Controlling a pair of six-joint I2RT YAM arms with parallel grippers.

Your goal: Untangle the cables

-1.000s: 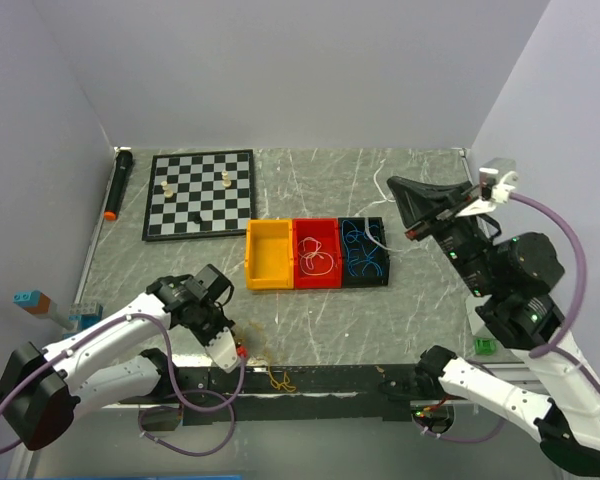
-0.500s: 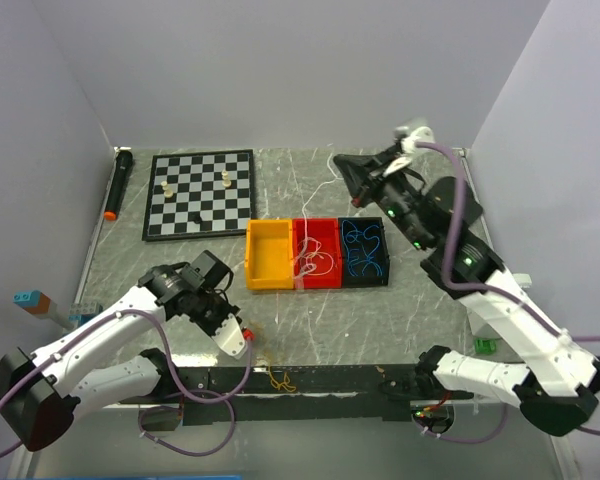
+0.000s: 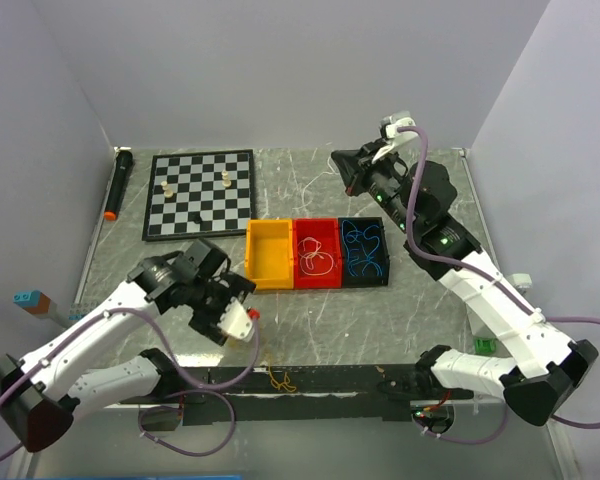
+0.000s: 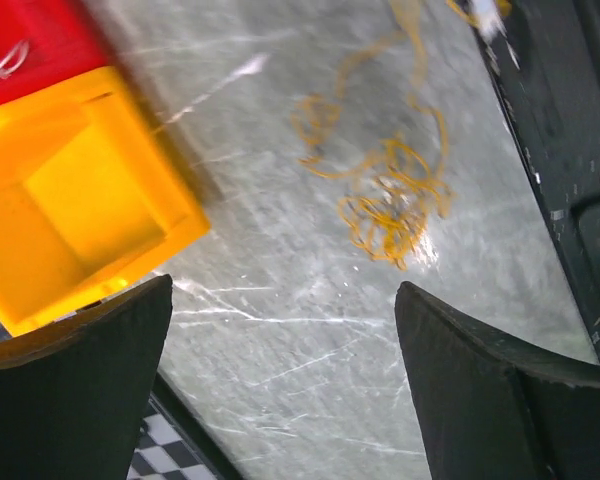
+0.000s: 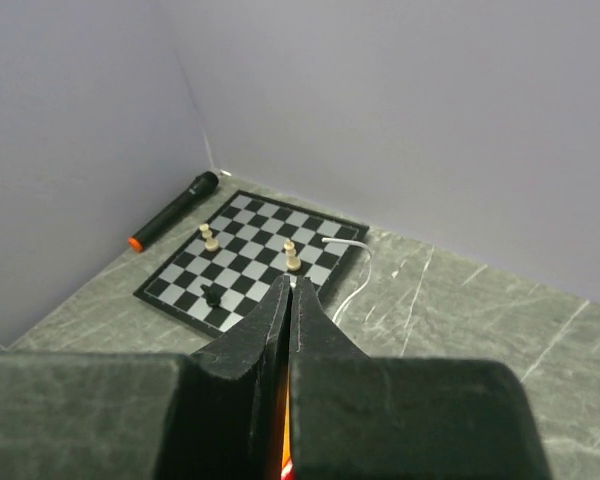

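Nearest, the yellow-tan cable (image 4: 392,200) is lying in a loose curly heap on the grey marbled table (image 3: 420,300). It is sitting on the near side of the yellow bin (image 3: 270,255), close to the black rail (image 4: 570,150) at the table's edge.

The left gripper (image 4: 280,300) is hovering over the table, just nearer than the yellow bin and a little to its left. Its fingers are standing spread wide and holding nothing. In its wrist view the yellow-tan heap is showing in the gap, apart from both fingers.

Touching the yellow bin's right side, the red bin (image 3: 318,284) is holding the looped white cable (image 3: 318,260). One place further right of the yellow bin, the black bin (image 3: 365,283) is holding the blue cable (image 3: 365,255).

Beyond the yellow bin and to its right, the right gripper (image 5: 293,285) is hanging raised above the table. Its fingers are pressing together, pinching a fine white strand (image 5: 366,262) that is curling out past their tips.

Farther than the yellow bin and to its left, a chessboard (image 3: 200,195) is carrying a few pieces. Farther left of the yellow bin again, a black cylinder with an orange end (image 3: 117,185) is lying along the wall.
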